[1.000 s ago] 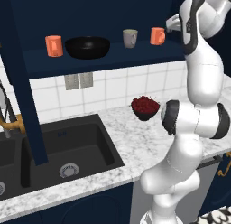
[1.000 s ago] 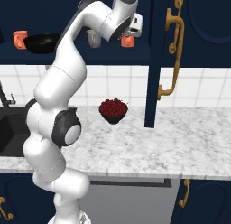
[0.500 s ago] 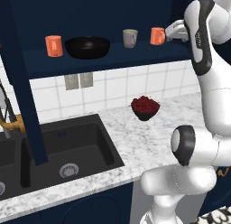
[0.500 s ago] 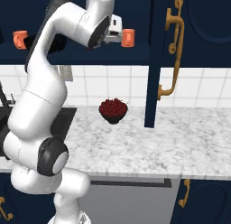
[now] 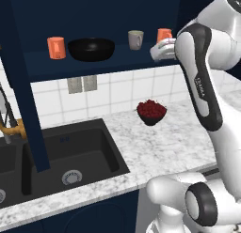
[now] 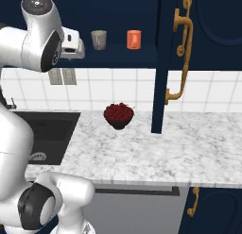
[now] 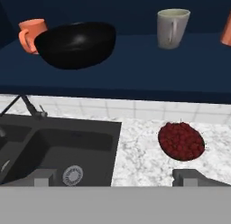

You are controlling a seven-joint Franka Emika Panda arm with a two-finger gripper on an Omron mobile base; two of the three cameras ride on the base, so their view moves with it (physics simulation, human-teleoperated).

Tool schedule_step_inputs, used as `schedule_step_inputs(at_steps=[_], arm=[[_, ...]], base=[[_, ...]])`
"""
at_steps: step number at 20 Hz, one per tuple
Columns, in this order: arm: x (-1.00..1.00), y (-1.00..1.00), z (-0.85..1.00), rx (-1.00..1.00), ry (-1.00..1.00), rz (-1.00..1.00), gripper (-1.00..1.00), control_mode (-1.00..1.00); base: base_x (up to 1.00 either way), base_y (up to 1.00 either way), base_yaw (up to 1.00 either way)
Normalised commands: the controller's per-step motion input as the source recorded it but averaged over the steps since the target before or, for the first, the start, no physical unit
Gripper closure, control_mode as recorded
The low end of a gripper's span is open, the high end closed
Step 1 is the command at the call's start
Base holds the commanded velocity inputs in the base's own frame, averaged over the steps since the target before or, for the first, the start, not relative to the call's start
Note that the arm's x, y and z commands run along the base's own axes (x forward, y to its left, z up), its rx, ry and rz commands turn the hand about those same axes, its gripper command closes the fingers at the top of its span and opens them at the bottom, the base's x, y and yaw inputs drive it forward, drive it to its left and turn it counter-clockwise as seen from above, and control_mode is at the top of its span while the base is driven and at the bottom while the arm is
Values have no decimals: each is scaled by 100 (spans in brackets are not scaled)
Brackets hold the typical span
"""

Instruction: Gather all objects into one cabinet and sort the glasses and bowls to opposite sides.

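The gripper [image 7: 115,177] is seen in the hand view with its two dark finger tips set wide apart at the bottom of the picture; the jaws stand open and nothing is held between them. In the left base view the white hand [image 5: 162,50] is raised to shelf height, just in front of the right end of the shelf board.

Below, a black sink basin [image 5: 70,154] is set into a grey-and-white marble counter [image 5: 155,152], with a round drain [image 7: 72,175] at its bottom. The dark red bowl [image 5: 151,112] rests on the counter to the right of the sink, close to the white tiled wall [image 5: 117,89], well apart from the other task items.

Higher and farther back, the navy wall cabinet [image 5: 19,77] carries the rest on its long shelf. From left to right, an orange mug [image 5: 56,47], the wide black bowl [image 5: 91,49], the grey-beige mug [image 5: 135,39] and a second orange mug [image 5: 164,34] are lined up. The left orange mug stands just beside the black bowl. The second orange mug is partly hidden by the hand in the left base view. A gold handle [image 6: 180,54] is fixed to the open navy cabinet door at the right.
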Motion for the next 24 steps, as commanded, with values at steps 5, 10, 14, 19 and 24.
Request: schedule_step_inputs(at_steps=[5,10,14,19,24], arm=[[-63,88,-19,0,0,2,-100,-100],[-73,84,0,5,0,14,-100,-100],[-40,64,0,11,-1,25,-100,-100],[1,79,-12,10,0,19,-100,-100],[1,83,-1,1,0,3,-100,-100]], base=[[0,0,0],[0,0,0],[0,0,0],[0,0,0],[0,0,0]])
